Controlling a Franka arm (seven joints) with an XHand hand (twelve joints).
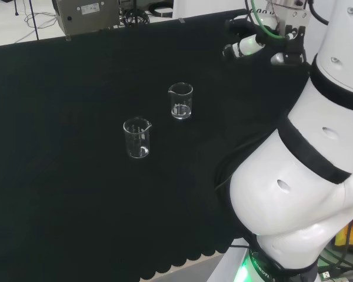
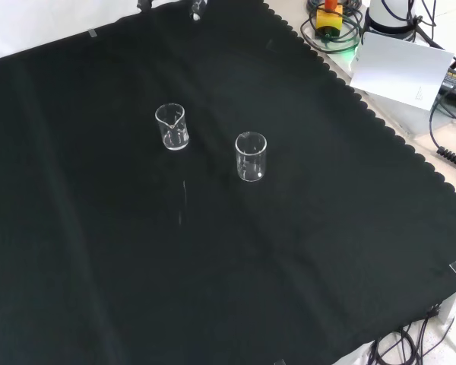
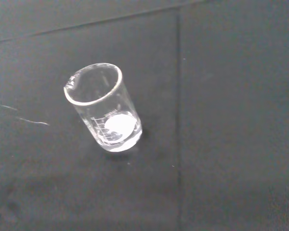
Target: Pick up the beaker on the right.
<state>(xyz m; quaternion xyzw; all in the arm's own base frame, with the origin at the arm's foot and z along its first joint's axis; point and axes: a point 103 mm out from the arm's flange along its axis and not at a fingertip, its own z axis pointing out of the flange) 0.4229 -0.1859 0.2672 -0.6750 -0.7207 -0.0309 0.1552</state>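
In the head view, two clear beakers stand upright on the black cloth (image 1: 70, 194) of the bench, well apart from each other, the farther one with a little clear liquid at the bottom. The nearer beaker (image 1: 136, 138) sits left of middle; the farther beaker (image 1: 181, 101) stands beyond it and a little to the right — the right-hand one in this view. In the front view the same pair appears with the spouted one (image 2: 172, 127) on the left and the other (image 2: 251, 157) to its right and slightly closer to the camera.

The wrist view looks down on one beaker (image 3: 105, 115), its spout and printed scale plain, standing on the cloth, with the edge of the other at the lower left.

Farthest off in the head view, the hand (image 1: 250, 42) hangs above the cloth's far right part, well apart from both beakers — its fingers (image 1: 234, 49) look relaxed, grasping nothing.
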